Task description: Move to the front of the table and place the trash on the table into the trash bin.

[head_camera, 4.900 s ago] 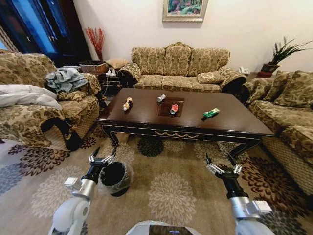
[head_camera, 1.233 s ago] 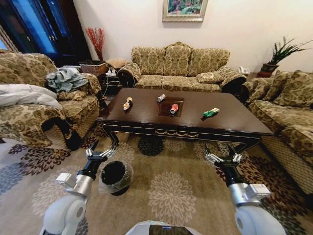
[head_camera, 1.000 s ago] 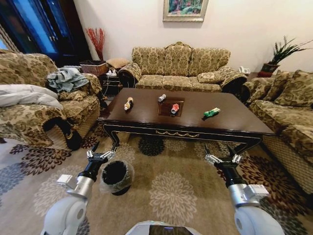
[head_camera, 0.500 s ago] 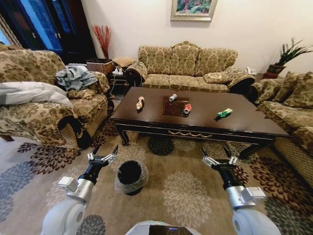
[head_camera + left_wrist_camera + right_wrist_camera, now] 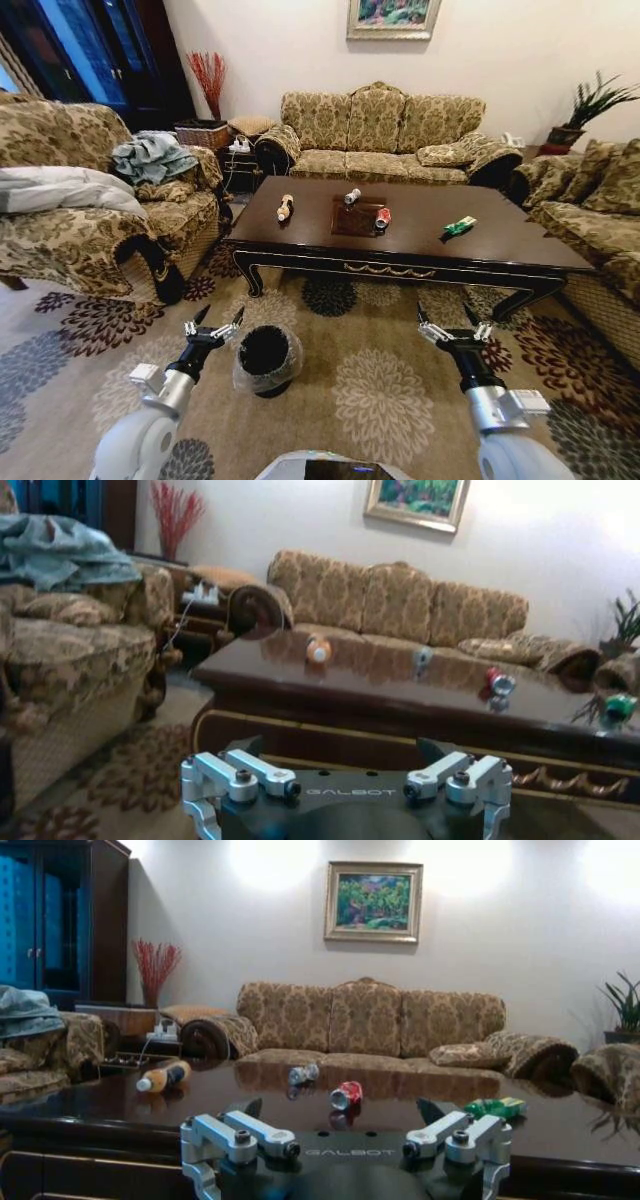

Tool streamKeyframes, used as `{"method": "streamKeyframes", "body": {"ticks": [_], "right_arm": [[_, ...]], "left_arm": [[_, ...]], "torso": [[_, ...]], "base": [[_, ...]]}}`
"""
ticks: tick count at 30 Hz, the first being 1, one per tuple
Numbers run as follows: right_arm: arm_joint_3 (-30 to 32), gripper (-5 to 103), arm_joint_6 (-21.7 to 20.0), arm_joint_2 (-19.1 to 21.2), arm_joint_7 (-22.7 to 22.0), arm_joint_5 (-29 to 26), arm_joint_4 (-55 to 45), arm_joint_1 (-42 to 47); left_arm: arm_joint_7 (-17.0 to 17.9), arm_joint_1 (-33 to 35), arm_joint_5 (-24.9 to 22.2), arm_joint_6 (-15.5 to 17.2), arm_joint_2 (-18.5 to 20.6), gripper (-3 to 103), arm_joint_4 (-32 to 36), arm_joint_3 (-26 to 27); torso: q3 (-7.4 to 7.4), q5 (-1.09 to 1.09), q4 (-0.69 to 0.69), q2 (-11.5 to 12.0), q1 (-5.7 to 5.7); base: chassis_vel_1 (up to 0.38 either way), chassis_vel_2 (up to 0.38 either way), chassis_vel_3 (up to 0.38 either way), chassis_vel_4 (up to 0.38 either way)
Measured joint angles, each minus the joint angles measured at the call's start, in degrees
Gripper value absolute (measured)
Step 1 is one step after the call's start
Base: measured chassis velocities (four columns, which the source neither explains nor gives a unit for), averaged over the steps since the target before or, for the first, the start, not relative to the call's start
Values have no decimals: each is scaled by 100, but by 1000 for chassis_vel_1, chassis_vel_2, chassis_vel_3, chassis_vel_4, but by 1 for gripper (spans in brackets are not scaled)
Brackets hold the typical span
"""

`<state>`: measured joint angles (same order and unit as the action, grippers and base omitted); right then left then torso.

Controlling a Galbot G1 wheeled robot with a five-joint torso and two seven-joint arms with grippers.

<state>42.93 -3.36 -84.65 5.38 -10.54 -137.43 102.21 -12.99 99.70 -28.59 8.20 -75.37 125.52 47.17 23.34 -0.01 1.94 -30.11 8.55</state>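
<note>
The dark brown table (image 5: 500,248) stands ahead on the rug. On it lie a tan bottle (image 5: 285,208) (image 5: 317,650) (image 5: 163,1075), a small silver-grey can (image 5: 352,196) (image 5: 301,1075), a red crushed can (image 5: 383,217) (image 5: 497,681) (image 5: 345,1094) and a green wrapper (image 5: 459,226) (image 5: 494,1107). The black trash bin (image 5: 266,356) with its clear bag sits on the carpet before the table. My left gripper (image 5: 213,329) hangs open just left of the bin. My right gripper (image 5: 455,331) is open above the carpet, short of the table's front edge.
A sofa (image 5: 378,135) stands behind the table, an armchair (image 5: 90,225) with laundry at the left, another sofa (image 5: 600,215) at the right. A cluttered side table (image 5: 235,160) and wicker basket (image 5: 203,133) sit in the back left corner. Patterned carpet (image 5: 370,400) lies open between me and the table.
The whole view has shifted, so the camera moved: table and bin now sit farther right in the picture. Both grippers stay open in the same raised pose.
</note>
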Motion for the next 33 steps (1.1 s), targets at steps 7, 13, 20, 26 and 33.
{"method": "streamKeyframes", "body": {"ticks": [7,13,20,26,33], "right_arm": [[-34,100,126,-26,5,42,30,62],[-28,100,269,-30,-85,53,82,41],[-35,100,323,-39,-151,113,190,28],[-64,100,321,-42,-209,203,246,-34],[-40,100,245,1,-276,202,308,-64]], "left_arm": [[-41,-114,60,63,104,100,-546,-82],[-40,-419,152,105,208,100,-1172,-224],[-65,-901,233,63,390,100,-1861,-439],[-70,-1281,315,16,448,100,-2373,-624],[-123,-1407,224,-186,417,100,-2673,-538]], "torso": [[-100,0,-1,161,-64],[-205,0,0,330,-126],[-318,1,-1,510,-193],[-399,0,-1,639,-240],[-504,1,-1,803,-301]], "base": [[0,0,0,0],[0,0,0,0],[0,0,0,0],[0,0,0,0],[0,0,0,0]]}}
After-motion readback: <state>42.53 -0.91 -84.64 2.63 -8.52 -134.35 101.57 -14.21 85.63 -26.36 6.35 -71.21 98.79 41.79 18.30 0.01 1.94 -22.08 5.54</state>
